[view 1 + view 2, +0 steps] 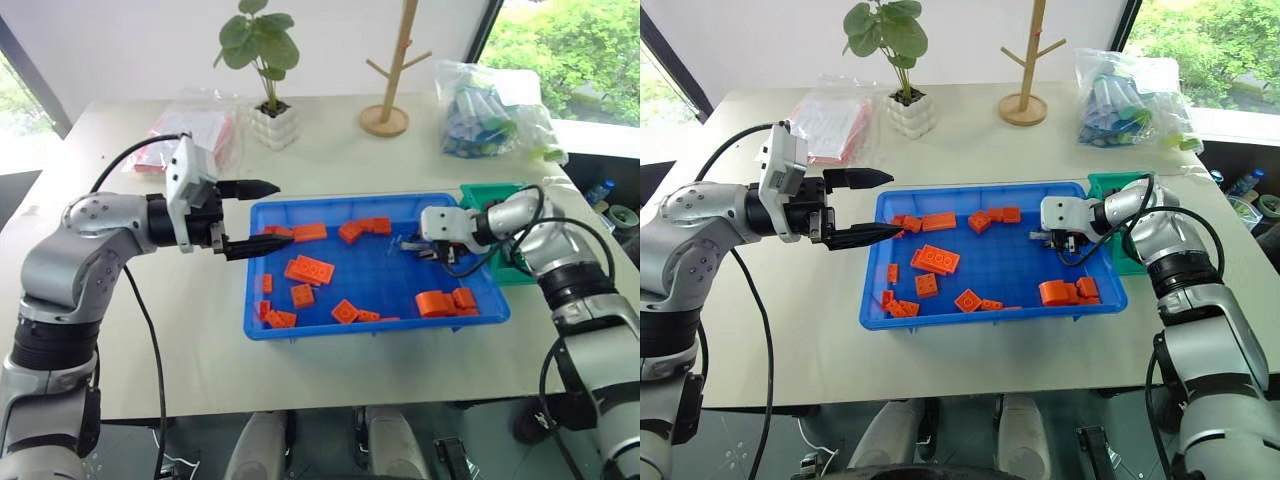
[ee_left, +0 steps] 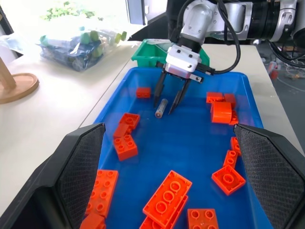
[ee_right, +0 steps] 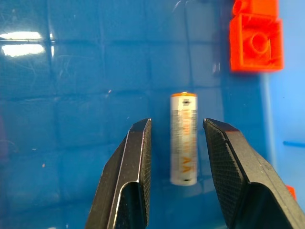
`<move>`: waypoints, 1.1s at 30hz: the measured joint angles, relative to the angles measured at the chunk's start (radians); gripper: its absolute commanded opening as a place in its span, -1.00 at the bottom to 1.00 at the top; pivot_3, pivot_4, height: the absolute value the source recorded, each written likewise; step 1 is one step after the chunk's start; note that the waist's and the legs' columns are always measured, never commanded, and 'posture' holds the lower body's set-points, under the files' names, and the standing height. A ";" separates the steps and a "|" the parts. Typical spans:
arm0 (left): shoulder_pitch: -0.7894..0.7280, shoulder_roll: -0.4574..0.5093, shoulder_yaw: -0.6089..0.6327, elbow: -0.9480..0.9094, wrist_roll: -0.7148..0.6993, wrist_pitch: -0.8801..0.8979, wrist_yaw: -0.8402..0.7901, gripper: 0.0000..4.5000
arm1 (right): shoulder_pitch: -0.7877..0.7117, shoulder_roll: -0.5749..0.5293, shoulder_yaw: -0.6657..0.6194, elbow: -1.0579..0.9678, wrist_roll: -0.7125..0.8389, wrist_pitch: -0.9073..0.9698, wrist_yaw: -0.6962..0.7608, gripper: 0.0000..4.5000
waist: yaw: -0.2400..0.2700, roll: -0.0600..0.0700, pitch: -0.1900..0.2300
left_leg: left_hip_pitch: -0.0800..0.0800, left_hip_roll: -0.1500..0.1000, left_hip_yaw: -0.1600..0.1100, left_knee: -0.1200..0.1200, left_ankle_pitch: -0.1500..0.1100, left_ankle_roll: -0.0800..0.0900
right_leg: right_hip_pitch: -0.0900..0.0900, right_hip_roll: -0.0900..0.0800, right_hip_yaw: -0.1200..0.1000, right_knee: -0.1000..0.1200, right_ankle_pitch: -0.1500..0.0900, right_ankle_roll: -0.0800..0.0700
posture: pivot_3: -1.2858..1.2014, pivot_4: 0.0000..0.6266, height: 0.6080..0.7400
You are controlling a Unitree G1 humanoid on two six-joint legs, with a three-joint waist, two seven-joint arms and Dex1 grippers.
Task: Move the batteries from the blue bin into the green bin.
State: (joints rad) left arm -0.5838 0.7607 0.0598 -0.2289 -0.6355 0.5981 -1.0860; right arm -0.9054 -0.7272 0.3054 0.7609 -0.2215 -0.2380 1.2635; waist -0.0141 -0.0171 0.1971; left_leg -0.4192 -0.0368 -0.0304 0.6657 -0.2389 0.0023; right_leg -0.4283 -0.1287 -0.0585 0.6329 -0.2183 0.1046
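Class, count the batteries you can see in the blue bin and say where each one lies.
1. The battery lies flat on the blue bin floor, between the right gripper's open fingers, untouched. Bricks could hide others.

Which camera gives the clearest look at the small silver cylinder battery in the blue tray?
The right wrist view: the small silver cylinder battery lies close up between the open right gripper fingers. The left wrist view shows it farther away; in the eye views the gripper mostly hides it.
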 measured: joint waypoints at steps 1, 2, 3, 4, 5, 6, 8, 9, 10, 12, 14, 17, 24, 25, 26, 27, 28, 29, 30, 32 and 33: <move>0.000 0.001 0.000 0.000 0.001 0.000 0.000 1.00 | -0.005 0.001 0.000 0.014 0.000 -0.004 0.001 -0.23 | 0.000 0.000 0.000 | 0.000 0.000 0.000 0.000 0.000 0.000 | 0.000 0.000 0.000 0.000 0.000 0.000 | 0.03 -0.52 0.28; 0.000 0.002 0.000 0.000 0.001 0.000 0.001 1.00 | -0.010 0.001 0.000 0.026 0.000 -0.007 0.002 -0.23 | 0.000 0.000 0.000 | 0.000 0.000 0.000 0.000 0.000 0.000 | 0.000 0.000 0.000 0.000 0.000 0.000 | 0.03 -0.52 0.28; 0.000 0.002 0.000 0.000 0.002 0.000 0.002 1.00 | -0.012 0.002 0.000 0.031 0.000 -0.007 0.002 -0.23 | 0.001 0.000 0.000 | 0.000 0.000 0.000 0.000 0.000 0.000 | 0.000 0.000 0.000 0.000 0.000 0.000 | 0.03 -0.52 0.28; 0.001 0.004 0.000 0.000 0.002 0.000 0.002 1.00 | -0.016 0.003 0.000 0.040 0.000 -0.007 0.002 -0.23 | 0.002 0.000 0.000 | 0.000 0.000 0.000 0.000 0.000 0.000 | 0.000 0.000 0.000 0.000 0.000 0.000 | 0.03 -0.52 0.28; 0.001 0.004 0.001 0.000 0.002 0.000 0.003 1.00 | -0.023 0.005 0.000 0.056 -0.001 -0.009 0.001 -0.23 | 0.002 0.000 0.000 | 0.000 0.000 0.000 0.000 0.000 0.000 | 0.000 0.000 0.000 0.000 0.000 0.000 | 0.03 -0.52 0.28; 0.001 0.004 0.001 -0.001 0.003 0.000 0.004 1.00 | -0.028 0.006 0.000 0.065 -0.001 -0.010 0.000 -0.23 | 0.002 0.000 0.000 | 0.000 0.000 0.000 0.000 0.000 0.000 | 0.000 0.000 0.000 0.000 0.000 0.000 | 0.03 -0.52 0.28; 0.001 0.004 0.001 -0.001 0.003 0.000 0.007 1.00 | -0.041 0.011 0.000 0.093 -0.003 -0.011 -0.005 -0.23 | 0.002 0.000 0.000 | 0.000 0.000 0.000 0.000 0.000 0.000 | 0.001 0.000 0.000 0.000 0.000 0.000 | 0.03 -0.52 0.28; 0.001 0.004 0.001 -0.001 0.003 0.000 0.008 1.00 | -0.046 0.012 0.000 0.103 -0.003 -0.009 -0.006 -0.33 | 0.002 0.000 0.000 | 0.000 0.000 0.000 0.000 0.000 0.000 | 0.001 0.000 0.000 0.000 0.000 0.000 | 0.03 -0.52 0.28; 0.001 0.004 0.001 -0.001 0.003 0.000 0.009 1.00 | -0.049 0.014 0.000 0.110 -0.003 -0.006 -0.006 -0.47 | 0.003 0.000 0.000 | 0.000 0.000 0.000 0.000 0.000 0.000 | 0.001 0.000 0.000 0.000 0.000 0.000 | 0.03 -0.52 0.28; 0.001 0.004 0.001 -0.001 0.003 0.000 0.009 1.00 | -0.050 0.014 0.002 0.114 -0.003 0.002 0.007 -0.82 | 0.003 0.000 0.000 | 0.000 0.000 0.000 0.000 0.000 0.000 | 0.001 0.000 0.000 0.000 0.000 0.000 | 0.03 -0.52 0.28; 0.000 0.004 0.001 -0.001 0.004 0.000 0.010 1.00 | -0.050 0.013 0.001 0.111 -0.001 0.014 0.016 -0.98 | 0.003 0.000 0.000 | 0.000 0.000 0.000 0.000 0.000 0.000 | 0.001 0.000 0.000 0.000 0.000 0.000 | 0.03 -0.52 0.28; -0.001 0.004 0.001 -0.001 0.006 -0.001 0.008 1.00 | -0.049 0.013 -0.007 0.095 0.011 0.062 0.033 -0.98 | 0.003 0.000 0.000 | 0.000 0.000 0.000 0.000 0.000 0.000 | 0.001 0.000 0.000 0.000 0.000 0.000 | 0.03 -0.52 0.28; -0.008 -0.005 0.000 0.011 0.005 0.003 0.004 1.00 | 0.026 -0.044 -0.175 -0.254 0.170 0.435 0.034 -0.98 | 0.004 0.003 0.002 | -0.005 -0.001 0.000 0.000 0.000 0.000 | -0.005 -0.001 0.001 0.001 0.002 0.003 | 0.03 -0.52 0.28; -0.009 -0.011 0.000 0.012 0.001 0.003 0.003 1.00 | 0.032 -0.068 -0.231 -0.341 0.198 0.524 0.002 -0.98 | 0.004 0.003 0.002 | -0.006 0.000 0.000 0.000 0.000 0.000 | -0.006 -0.001 0.001 0.001 0.002 0.003 | 0.03 -0.52 0.28; -0.008 -0.016 -0.001 0.012 -0.001 0.003 0.002 1.00 | 0.038 -0.095 -0.282 -0.416 0.217 0.601 -0.033 -0.98 | 0.006 0.003 0.002 | -0.006 0.000 -0.001 0.000 0.000 0.000 | -0.006 -0.001 0.000 0.002 0.002 0.003 | 0.03 -0.52 0.28; -0.006 -0.020 -0.003 0.015 -0.002 0.003 -0.002 1.00 | 0.059 -0.137 -0.350 -0.512 0.231 0.692 -0.080 -0.98 | 0.012 0.003 0.002 | -0.006 0.000 -0.001 0.000 0.000 0.000 | -0.006 -0.001 0.000 0.002 0.002 0.003 | 0.03 -0.52 0.28; -0.003 -0.021 -0.005 0.021 -0.002 0.003 -0.004 1.00 | 0.083 -0.172 -0.403 -0.573 0.238 0.755 -0.115 -0.98 | 0.019 0.002 0.001 | -0.006 0.000 -0.001 -0.001 0.000 0.000 | -0.006 0.000 0.000 0.001 0.002 0.003 | 0.03 -0.52 0.28; 0.001 -0.022 -0.006 0.030 -0.002 0.003 -0.006 1.00 | 0.105 -0.195 -0.441 -0.612 0.239 0.803 -0.143 -0.98 | 0.023 0.002 0.001 | -0.006 0.000 -0.001 0.000 0.000 0.000 | -0.006 0.000 0.000 0.001 0.002 0.003 | 0.03 -0.52 0.28; 0.002 -0.022 -0.006 0.038 -0.001 0.002 -0.008 1.00 | 0.133 -0.208 -0.468 -0.646 0.241 0.840 -0.166 -0.98 | 0.025 0.002 0.001 | -0.006 0.000 0.000 0.000 0.000 0.000 | -0.006 0.000 0.000 0.000 0.002 0.003 | 0.03 -0.52 0.28; -0.003 -0.025 -0.010 0.062 0.001 0.000 -0.024 1.00 | 0.239 -0.229 -0.513 -0.716 0.245 0.927 -0.215 -0.98 | 0.026 0.002 0.001 | -0.006 0.000 0.000 0.000 0.000 0.000 | -0.005 -0.001 0.000 -0.001 0.002 0.003 | 0.03 -0.52 0.28; -0.006 -0.026 -0.011 0.074 0.004 -0.002 -0.028 1.00 | 0.281 -0.231 -0.525 -0.729 0.245 0.959 -0.234 -0.98 | 0.026 0.002 0.001 | -0.006 -0.001 0.001 0.000 0.000 0.000 | -0.005 -0.001 0.000 -0.001 0.002 0.003 | 0.03 -0.52 0.28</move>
State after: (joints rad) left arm -0.5899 0.7344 0.0488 -0.1552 -0.6316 0.5963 -1.1140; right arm -0.6246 -0.9581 -0.2201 0.0323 0.0235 0.7213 1.0295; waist 0.0123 -0.0154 0.1980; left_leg -0.4254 -0.0374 -0.0293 0.6662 -0.2389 0.0025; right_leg -0.4333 -0.1300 -0.0583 0.6322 -0.2167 0.1072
